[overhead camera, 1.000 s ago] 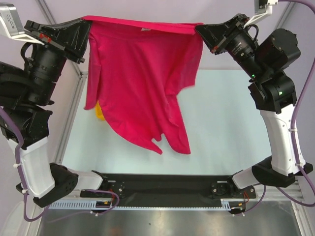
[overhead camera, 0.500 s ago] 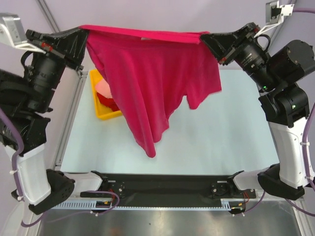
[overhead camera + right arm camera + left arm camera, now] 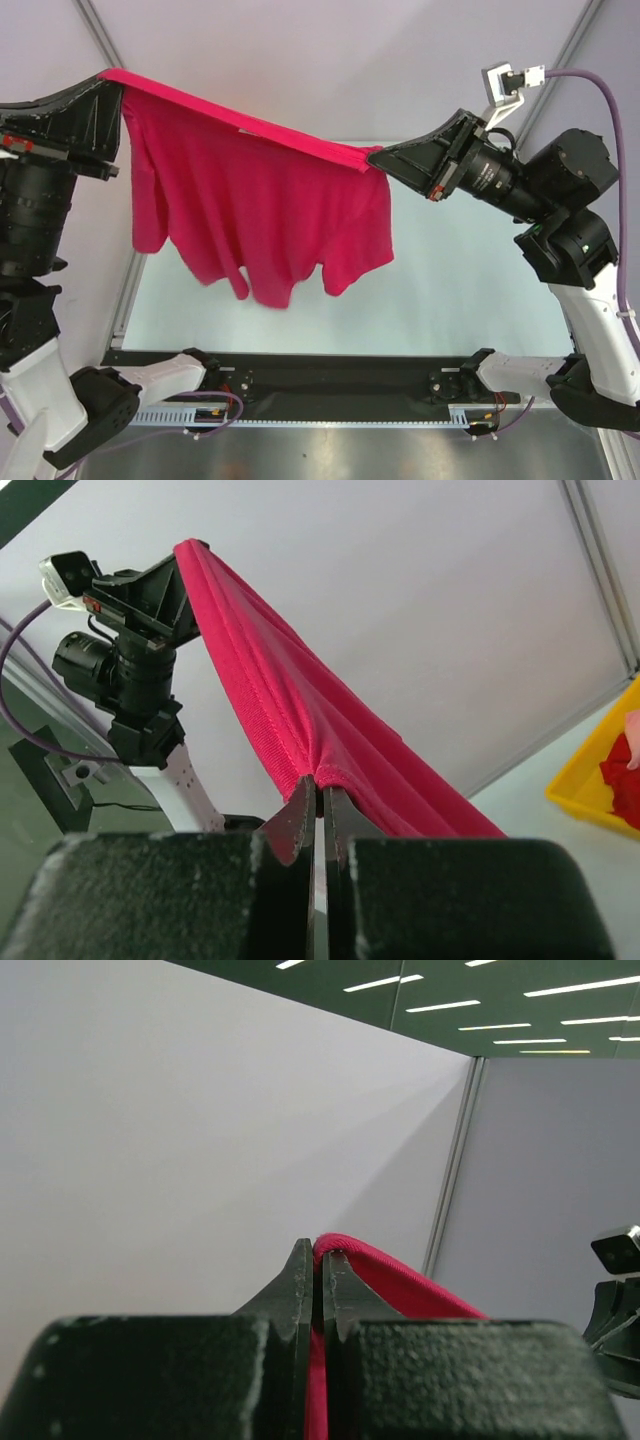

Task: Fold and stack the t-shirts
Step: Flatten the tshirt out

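A magenta-crimson t-shirt hangs in the air above the table, stretched by its top edge between both grippers. My left gripper is shut on the shirt's upper left corner, high at the left. Lower, at centre right, my right gripper is shut on the other corner. The top edge slants down from left to right, and the body and sleeves dangle loose below it. The left wrist view shows the fingertips pinching the red hem. In the right wrist view the cloth runs from my closed jaws up to the left gripper.
A yellow bin holding red cloth shows at the right edge of the right wrist view; the hanging shirt hides it in the top view. The pale table lies below, with the arm bases and a black rail along its near edge.
Both arms have swung left with the shirt. The left gripper moved to the left, the right gripper came down toward centre, so the top edge now slants. The shirt now covers the bin.
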`<action>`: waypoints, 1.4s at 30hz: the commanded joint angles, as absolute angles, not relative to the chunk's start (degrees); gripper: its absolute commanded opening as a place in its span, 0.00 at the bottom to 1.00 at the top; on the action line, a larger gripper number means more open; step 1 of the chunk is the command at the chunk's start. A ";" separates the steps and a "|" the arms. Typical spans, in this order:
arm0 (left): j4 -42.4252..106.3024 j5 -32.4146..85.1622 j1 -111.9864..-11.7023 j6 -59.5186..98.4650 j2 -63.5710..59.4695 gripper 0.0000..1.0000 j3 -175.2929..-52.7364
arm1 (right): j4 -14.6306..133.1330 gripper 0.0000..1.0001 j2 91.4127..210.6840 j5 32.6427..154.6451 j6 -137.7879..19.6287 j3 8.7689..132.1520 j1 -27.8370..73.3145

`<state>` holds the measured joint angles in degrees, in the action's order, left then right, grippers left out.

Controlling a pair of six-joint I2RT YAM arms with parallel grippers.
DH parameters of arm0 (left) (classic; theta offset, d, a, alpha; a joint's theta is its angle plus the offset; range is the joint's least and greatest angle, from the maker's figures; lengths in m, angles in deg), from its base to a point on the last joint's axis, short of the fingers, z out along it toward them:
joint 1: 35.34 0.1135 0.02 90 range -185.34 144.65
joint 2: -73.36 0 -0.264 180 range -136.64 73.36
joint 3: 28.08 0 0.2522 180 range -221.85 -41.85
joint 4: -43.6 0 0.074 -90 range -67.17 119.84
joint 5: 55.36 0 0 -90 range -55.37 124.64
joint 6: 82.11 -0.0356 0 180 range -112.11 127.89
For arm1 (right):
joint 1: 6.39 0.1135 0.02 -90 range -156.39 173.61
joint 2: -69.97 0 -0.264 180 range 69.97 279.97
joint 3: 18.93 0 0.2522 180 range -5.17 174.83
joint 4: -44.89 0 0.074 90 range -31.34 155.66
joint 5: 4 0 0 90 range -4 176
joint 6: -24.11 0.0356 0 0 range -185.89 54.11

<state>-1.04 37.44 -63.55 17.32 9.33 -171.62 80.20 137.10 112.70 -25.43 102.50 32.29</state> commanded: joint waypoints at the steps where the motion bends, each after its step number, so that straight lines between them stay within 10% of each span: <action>1: 9.44 44.75 -62.24 15.45 8.23 0.00 -172.28 | 81.94 0.00 135.88 110.96 -23.98 100.92 32.02; 7: 13.49 43.95 -62.33 12.73 3.85 0.00 -157.79 | 97.44 0.00 135.89 100.45 -22.92 93.37 29.31; 14: 19.09 36.39 -66.45 14.23 -14.86 0.00 -141.26 | 104.71 0.00 129.30 103.30 -24.23 64.55 2.26; 23: 13.58 34.28 -74.28 12.99 -54.47 0.00 -169.87 | 105.76 0.00 132.80 94.80 -28.80 49.85 -8.93; 38: 28.51 36.48 -65.85 23.01 -67.88 0.02 -187.92 | 97.95 0.02 160.39 95.32 -26.87 71.01 -12.54; 39: 28.52 36.74 -65.23 23.53 -67.80 0.12 -187.83 | 97.07 0.05 163.45 96.10 -26.70 72.16 -12.80; 40: 27.12 37.27 -64.62 23.63 -67.36 0.51 -187.74 | 97.33 0.11 165.40 96.55 -26.78 75.39 -12.89; 42: 25.19 36.66 -63.30 22.67 -66.66 0.70 -187.22 | 99.77 0.32 170.13 96.99 -27.91 78.92 -12.98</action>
